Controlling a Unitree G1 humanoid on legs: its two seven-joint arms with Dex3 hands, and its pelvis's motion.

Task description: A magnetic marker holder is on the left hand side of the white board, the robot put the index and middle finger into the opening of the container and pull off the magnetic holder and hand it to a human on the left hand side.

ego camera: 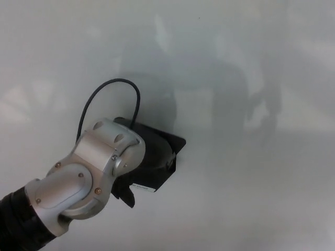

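1. Count: one magnetic marker holder (159, 159), one whiteboard (251, 78), one robot arm w/ one hand partly in view, one black cable (107, 94).
2. Landmark = the holder. It sits against the whiteboard, lower-middle of view, w/ bare white surface above, right of and below it.
3. Holder orientation: looks tilted, not square to the frame; one corner points right at about mid-height, top edge slopes down from upper left to that corner. Long axis seems to run upper left to lower right, but the left part is covered, so can't be sure.
4. Holder looks: matte black, box-like, flat faces, sharp edges. A small pale label strip on its lower edge; text too small to read.
5. Left hand (128, 193): comes in from lower left of the holder, silver wrist housing (89, 175) lying over the holder's left side. Only a dark finger-like tip shows just below-left of the holder. Fingers mostly hidden behind the wrist – can't tell how far open, or whether they're inside the opening or gripping.
6. Cable loops from the wrist up above the holder's upper-left corner, then comes back down to it.
7. Grey shadows fall on the board above and right of the holder.
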